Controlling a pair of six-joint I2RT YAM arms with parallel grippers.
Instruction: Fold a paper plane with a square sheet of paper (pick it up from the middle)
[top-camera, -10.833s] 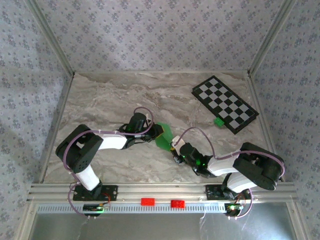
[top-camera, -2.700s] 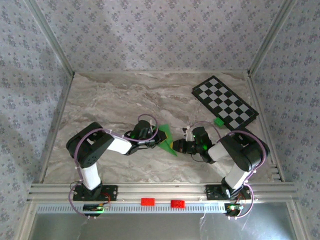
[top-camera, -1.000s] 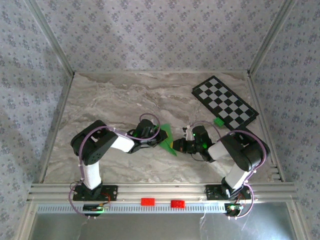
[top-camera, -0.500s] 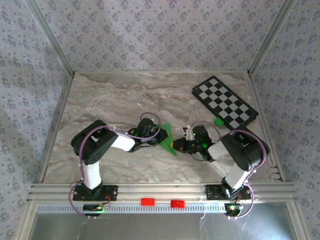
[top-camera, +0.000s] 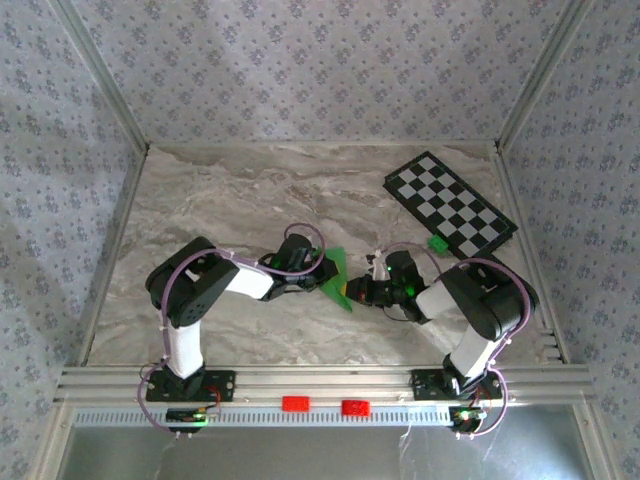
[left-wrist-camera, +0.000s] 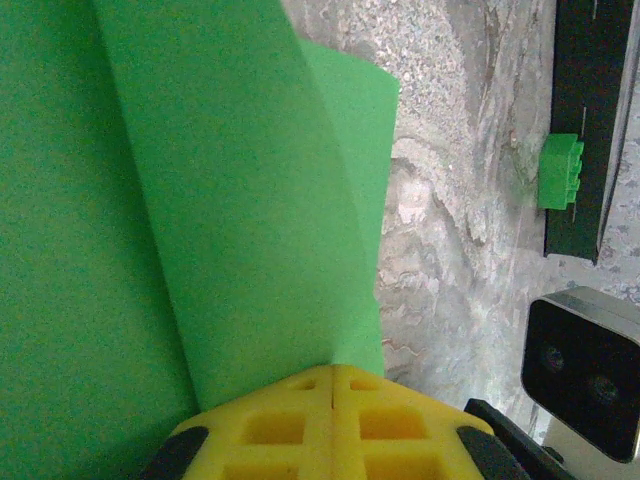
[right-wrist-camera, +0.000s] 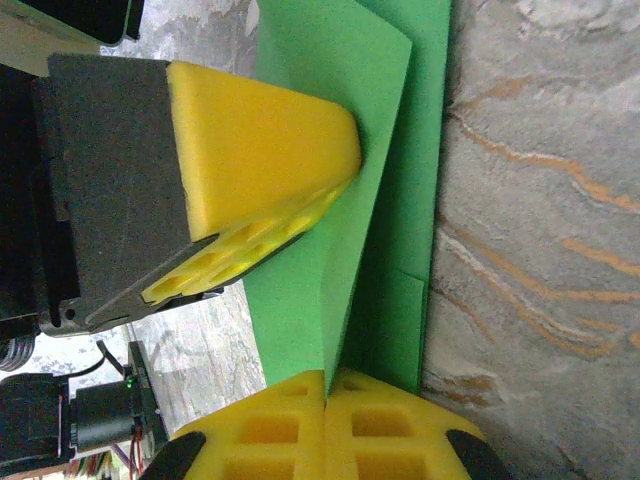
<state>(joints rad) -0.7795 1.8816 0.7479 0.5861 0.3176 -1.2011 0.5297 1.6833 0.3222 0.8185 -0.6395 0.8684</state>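
The green sheet of paper (top-camera: 336, 270) is sitting near the middle of the marble counter (top-camera: 220, 200), partly folded, with one layer standing up off the surface as a sloping flap. The two arms are meeting over it from either side.

The left gripper (top-camera: 322, 282) is pinching the paper from the left. In its wrist view its yellow fingers (left-wrist-camera: 290, 425) are pressing together with the folded edge running into the seam between them.

The right gripper (top-camera: 349, 292) is also clamping the sheet. In its wrist view its fingers (right-wrist-camera: 375, 430) are closing on the raised crease, just beside the other gripper's yellow fingertip, which is lying across the flap.

The black-and-white checkered board (top-camera: 450, 207) is lying well apart at the far right, with a tiny green block (top-camera: 437, 243) touching its near edge.
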